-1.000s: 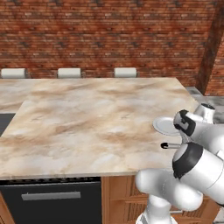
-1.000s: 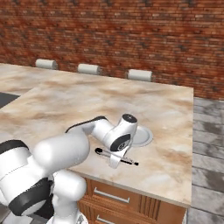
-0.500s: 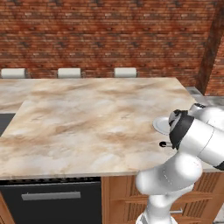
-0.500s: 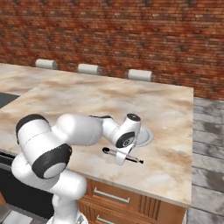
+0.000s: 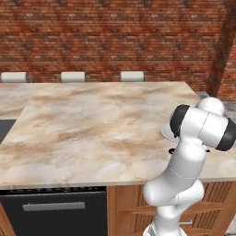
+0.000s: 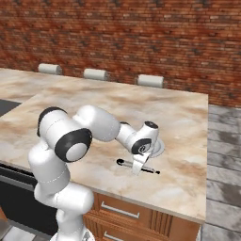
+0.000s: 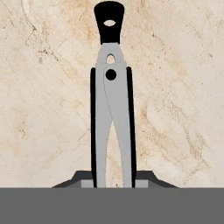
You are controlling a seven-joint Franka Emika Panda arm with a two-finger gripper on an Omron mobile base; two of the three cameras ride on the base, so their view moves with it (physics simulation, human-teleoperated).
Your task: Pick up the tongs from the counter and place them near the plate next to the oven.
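Two base cameras look forward and down over the counter [image 5: 92, 129] from opposite sides; the hand camera looks closely down on it.

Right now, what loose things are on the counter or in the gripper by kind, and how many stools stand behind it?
Tongs: 1
Plate: 1
Stools: 3
Total: 5, with tongs held in the gripper and plate on the counter.

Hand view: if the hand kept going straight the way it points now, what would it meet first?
Most likely the counter top, straight ahead beyond the tongs held between the hand fingertips; the gap left is hard to judge.
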